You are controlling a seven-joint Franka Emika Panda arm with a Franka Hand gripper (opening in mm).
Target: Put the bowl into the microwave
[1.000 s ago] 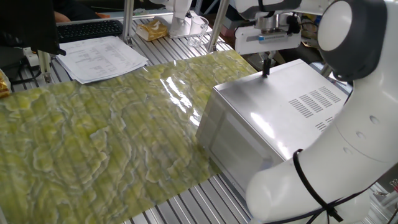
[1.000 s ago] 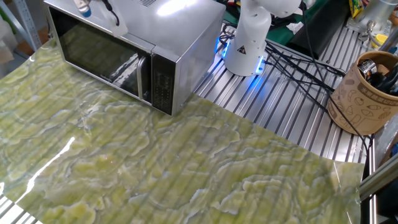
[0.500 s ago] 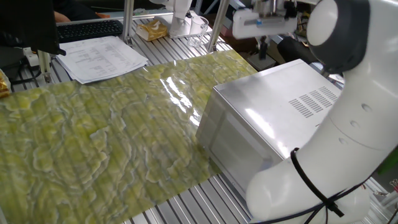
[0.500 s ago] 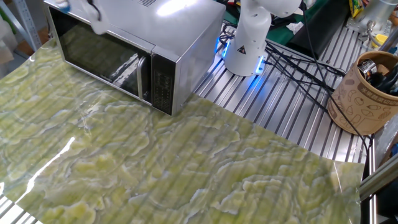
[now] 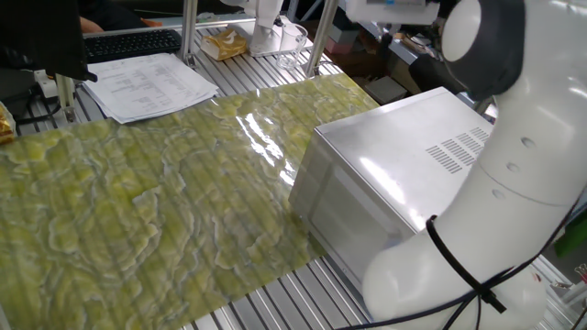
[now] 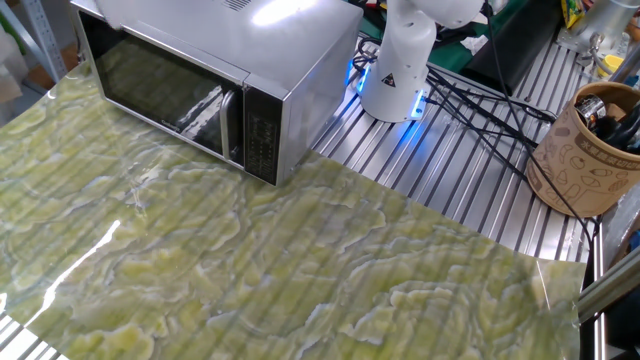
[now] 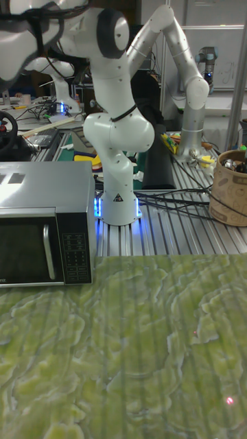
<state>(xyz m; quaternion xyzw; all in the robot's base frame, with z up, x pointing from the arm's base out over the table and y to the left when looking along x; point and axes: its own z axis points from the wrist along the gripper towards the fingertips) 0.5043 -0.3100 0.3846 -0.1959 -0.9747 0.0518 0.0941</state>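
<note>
The silver-grey microwave [image 5: 404, 174] stands on the right side of the green mat, with vent slots on its top. Its dark glass door [image 6: 165, 85] is closed, also in the tall fixed view [image 7: 24, 250]. No bowl shows in any view; it is hidden or out of view. My gripper [image 5: 386, 37] hangs high above the microwave's far corner, at the top edge of one fixed view, mostly cut off. Its dark fingertips are too small against the dark background to read. The other fixed view does not show the gripper.
A green marbled mat [image 5: 138, 202] covers the table. Papers [image 5: 151, 82] and a keyboard [image 5: 133, 41] lie at the far left. My arm's base [image 6: 395, 70] stands behind the microwave with black cables [image 6: 480, 105]. A brown tool cup [image 6: 585, 150] stands at the right.
My gripper has risen from just over the microwave's top rear corner to the top edge of the frame. It has left the other fixed view. The microwave has not moved.
</note>
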